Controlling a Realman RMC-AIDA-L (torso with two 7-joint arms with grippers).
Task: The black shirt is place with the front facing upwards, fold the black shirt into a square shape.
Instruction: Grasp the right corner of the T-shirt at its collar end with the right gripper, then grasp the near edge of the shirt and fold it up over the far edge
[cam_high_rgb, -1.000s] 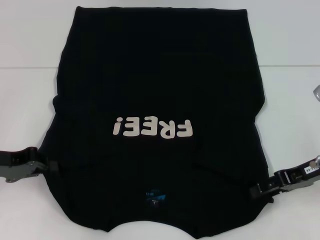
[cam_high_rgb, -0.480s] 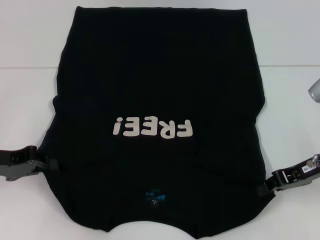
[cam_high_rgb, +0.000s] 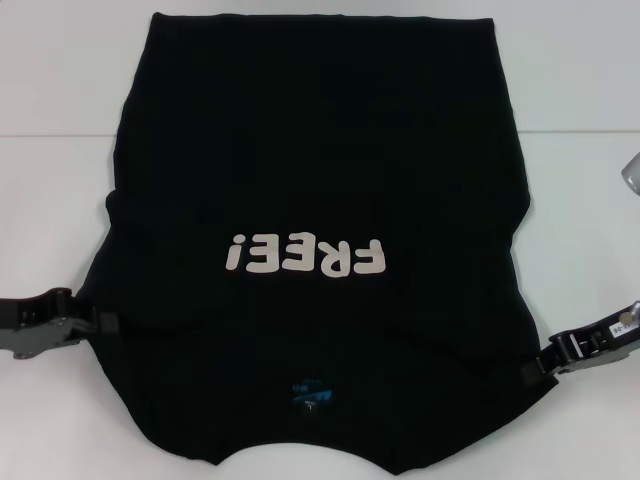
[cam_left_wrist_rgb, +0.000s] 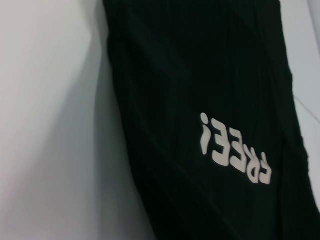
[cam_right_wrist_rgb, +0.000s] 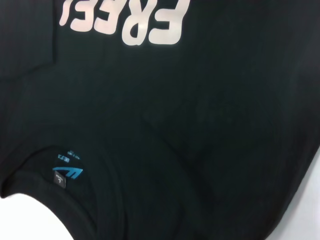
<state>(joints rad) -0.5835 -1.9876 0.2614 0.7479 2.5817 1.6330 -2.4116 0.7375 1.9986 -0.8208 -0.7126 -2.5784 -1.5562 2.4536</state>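
Note:
The black shirt (cam_high_rgb: 320, 160) lies flat on the white table, front up, its collar toward me and both sleeves folded in. Its off-white "FREE!" print (cam_high_rgb: 305, 255) reads upside down, and the small blue neck label (cam_high_rgb: 310, 393) sits near the collar. My left gripper (cam_high_rgb: 108, 325) rests at the shirt's left edge. At the lower right edge is my right gripper (cam_high_rgb: 528, 372), touching the cloth. The left wrist view shows the shirt (cam_left_wrist_rgb: 200, 75) and the print (cam_left_wrist_rgb: 235, 150). The right wrist view shows the print (cam_right_wrist_rgb: 130, 20) and the label (cam_right_wrist_rgb: 67, 172).
Bare white table (cam_high_rgb: 60, 220) flanks the shirt on both sides. A small grey object (cam_high_rgb: 632, 172) pokes in at the right edge. The shirt's collar end lies at the table's near edge.
My right gripper has nearly closed at the shirt's lower right edge. The left gripper has risen a little.

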